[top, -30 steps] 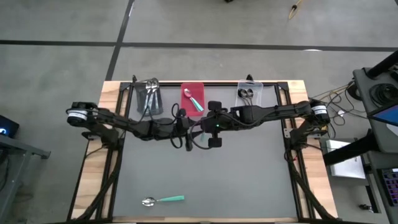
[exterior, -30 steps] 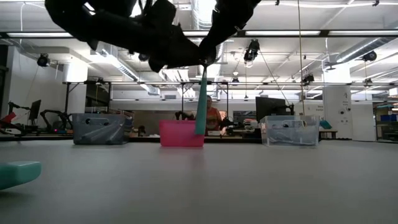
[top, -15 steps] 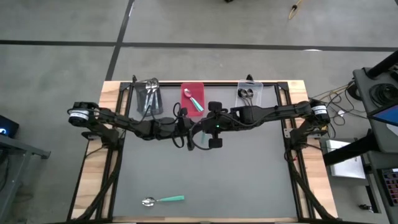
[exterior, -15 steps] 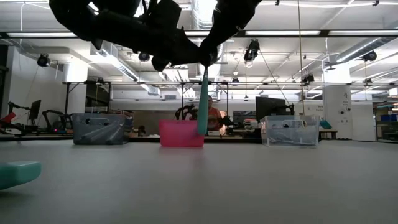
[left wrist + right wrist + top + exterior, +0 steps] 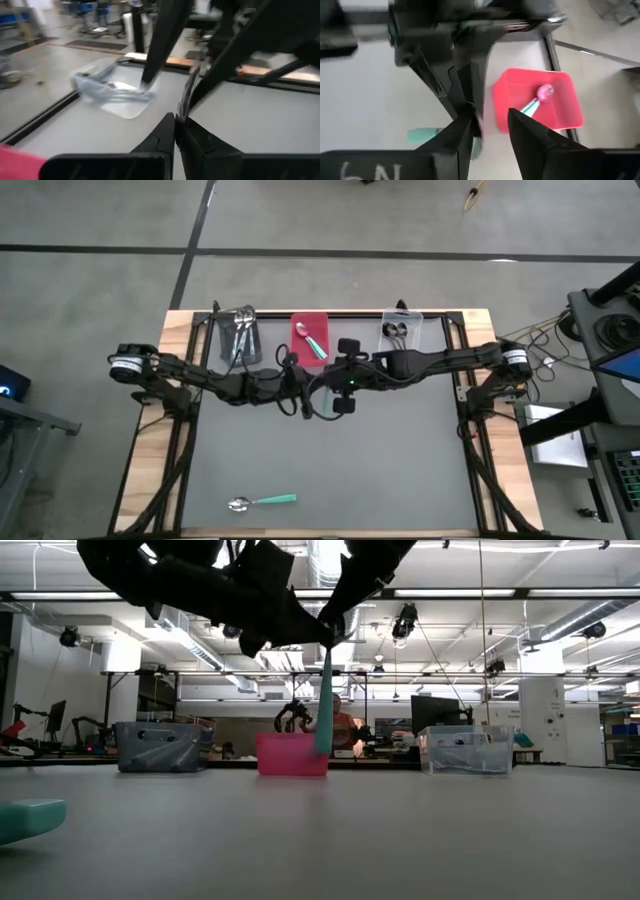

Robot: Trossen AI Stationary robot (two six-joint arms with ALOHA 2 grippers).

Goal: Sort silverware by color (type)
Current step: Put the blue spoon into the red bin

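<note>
A spoon with a silver bowl and a teal handle point(image 5: 323, 705) hangs over the middle of the table, in front of the red bin. My left gripper point(image 5: 314, 392) reaches in from the table's left and is shut on it. My right gripper point(image 5: 487, 125) comes from the right, tipped downward, and stands open, with one finger on each side of the spoon's silver upper end point(image 5: 188, 90). Whether those fingers touch it I cannot tell. A second teal-handled spoon point(image 5: 262, 501) lies flat near the table's near edge. My left gripper pinches the spoon between its two fingers, about where the silver stem point(image 5: 183, 107) meets the teal handle. The fingers come nearly level from the table's left and lie across the spoon. The spoon stands upright, bowl above the fingers and handle hanging below, clear of the table.
Three bins stand along the far edge. A grey one point(image 5: 240, 336) holds several spoons, a red one point(image 5: 311, 336) holds a teal-handled spoon, and a clear one point(image 5: 401, 330) holds dark spoons. The grey mat between the arms and the near edge is open.
My left gripper has shut on the hanging spoon, drawing its fingers together without shifting place. The spoon has stayed upright over the same spot, handle down.
</note>
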